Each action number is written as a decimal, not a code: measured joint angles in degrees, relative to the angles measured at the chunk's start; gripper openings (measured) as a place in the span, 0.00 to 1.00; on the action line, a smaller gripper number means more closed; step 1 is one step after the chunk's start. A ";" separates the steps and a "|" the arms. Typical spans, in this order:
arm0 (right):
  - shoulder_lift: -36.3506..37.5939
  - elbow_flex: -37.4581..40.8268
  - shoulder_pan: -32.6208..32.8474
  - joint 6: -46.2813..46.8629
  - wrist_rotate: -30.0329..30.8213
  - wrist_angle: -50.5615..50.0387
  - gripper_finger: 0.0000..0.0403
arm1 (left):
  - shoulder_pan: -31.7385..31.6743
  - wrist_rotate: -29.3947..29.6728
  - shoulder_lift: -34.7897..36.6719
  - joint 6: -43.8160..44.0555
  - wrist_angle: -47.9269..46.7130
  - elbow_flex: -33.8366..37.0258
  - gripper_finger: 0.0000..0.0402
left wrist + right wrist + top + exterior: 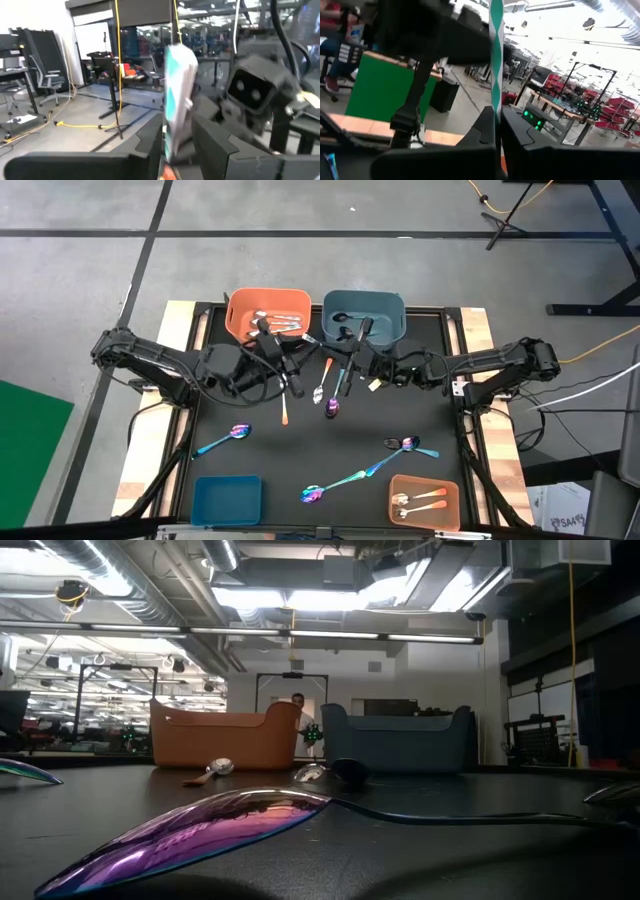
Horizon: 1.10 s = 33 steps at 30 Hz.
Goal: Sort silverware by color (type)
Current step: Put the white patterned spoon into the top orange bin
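The right gripper held a teal-handled spoon above the mat.
Left gripper (283, 367) was still open around the spoon (495, 60); four bins, iridescent spoons lay loose.

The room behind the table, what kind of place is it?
Probably a big workshop or robot lab: bare ceiling pipes with strip lights, red racks on benches, and an office chair on a concrete floor.

Iridescent purple-blue spoon (200, 830) on black mat (270, 455); orange bin (268, 312), slate-blue bin (364, 315), perhaps teal-striped handle (495, 60).
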<state>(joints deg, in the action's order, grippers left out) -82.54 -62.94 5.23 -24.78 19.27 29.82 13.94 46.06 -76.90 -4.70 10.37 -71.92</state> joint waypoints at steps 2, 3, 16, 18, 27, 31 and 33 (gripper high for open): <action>-0.02 0.02 0.00 -0.01 -0.10 -0.17 0.00 | -0.37 -0.02 0.00 0.01 0.31 0.00 0.25; -0.02 0.02 0.00 0.00 -0.24 -0.08 0.00 | -0.50 -0.02 0.00 -0.02 0.31 0.00 0.25; -0.02 0.02 -0.02 0.02 0.06 -0.55 0.00 | -2.21 -0.44 0.00 -0.67 0.30 0.00 0.20; -0.02 0.02 -0.02 0.02 0.06 -0.97 0.00 | -2.20 -0.52 0.00 -2.14 0.29 0.00 0.16; -0.02 0.02 -0.04 -0.02 0.02 -1.42 0.00 | -2.15 -0.89 -0.05 -3.24 -0.01 0.00 0.08; -0.02 0.02 -0.04 -0.02 -0.01 -1.71 0.00 | -2.15 -0.78 -0.05 -3.36 -0.35 0.00 0.08; -0.02 0.02 -0.04 0.33 -0.14 -1.77 0.00 | -2.15 -0.74 -0.07 -3.38 -0.37 0.00 0.08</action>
<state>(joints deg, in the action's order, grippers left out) -82.56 -62.92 5.19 -24.45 19.12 28.05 11.79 45.32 -76.97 -8.08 10.00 -71.92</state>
